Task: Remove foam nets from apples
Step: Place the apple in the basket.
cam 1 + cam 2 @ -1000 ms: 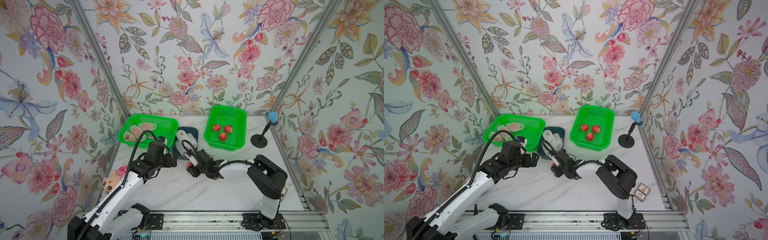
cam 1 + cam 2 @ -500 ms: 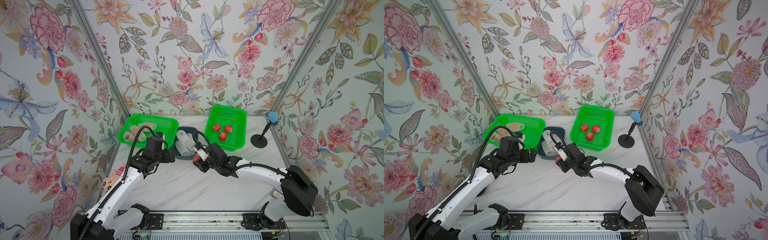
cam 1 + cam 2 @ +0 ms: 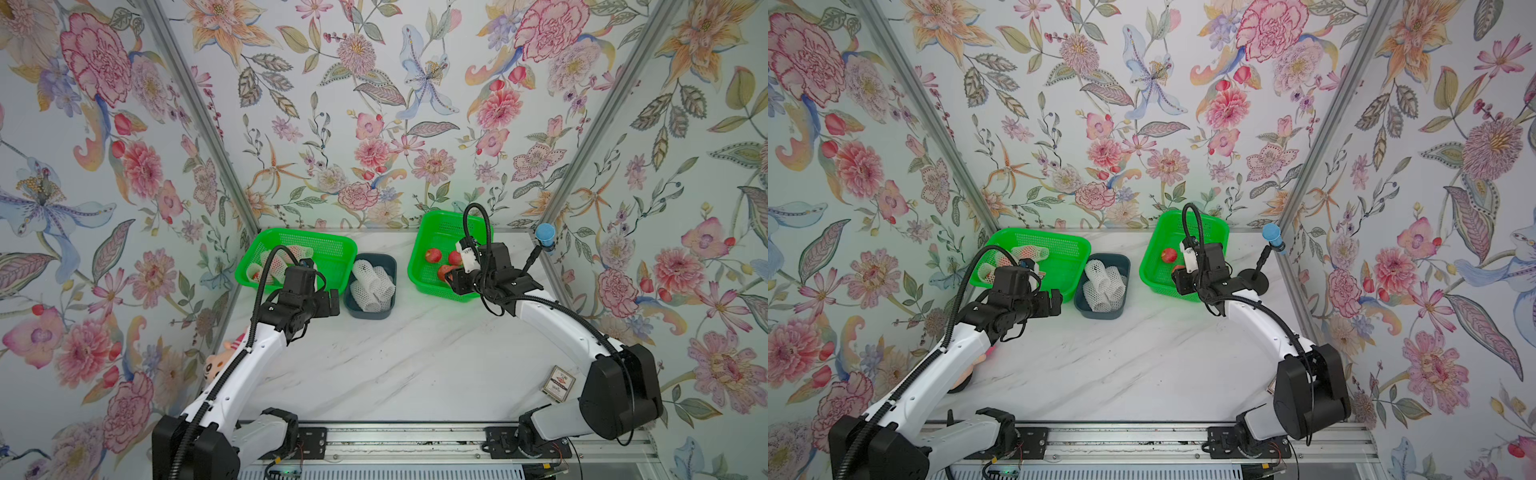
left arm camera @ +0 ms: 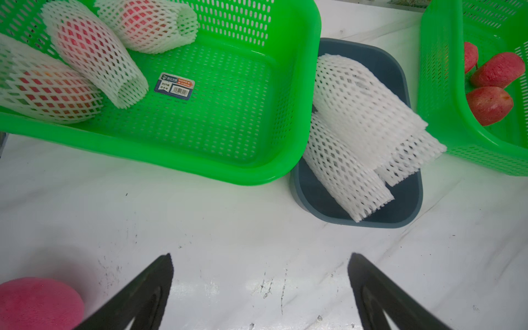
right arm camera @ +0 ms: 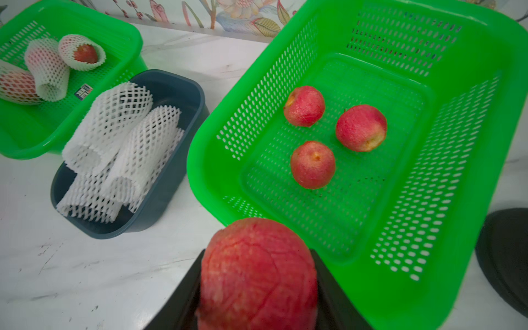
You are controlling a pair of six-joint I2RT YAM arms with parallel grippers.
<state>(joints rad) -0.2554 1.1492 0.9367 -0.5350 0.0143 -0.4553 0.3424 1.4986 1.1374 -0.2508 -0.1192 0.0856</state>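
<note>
Bare apple (image 5: pixel 257 274) clamped in right fingers (image 5: pixel 328 288) at right basket (image 5: pixel 200 183) rim, for deposit beside three others (image 5: pixel 313 164). Left fingers (image 4: pixel 143 297) wide, empty, over bench (image 4: pixel 257 228), facing three netted apples (image 4: pixel 85 48) in left basket (image 4: pixel 228 160).

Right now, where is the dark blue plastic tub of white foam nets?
In both top views the dark blue plastic tub sits between the green perforated basket of netted apples and the green basket of bare apples.

Marble table (image 3: pixel 395 365), green baskets (image 3: pixel 328 249), bin (image 3: pixel 386 262) (dark blue)
</note>
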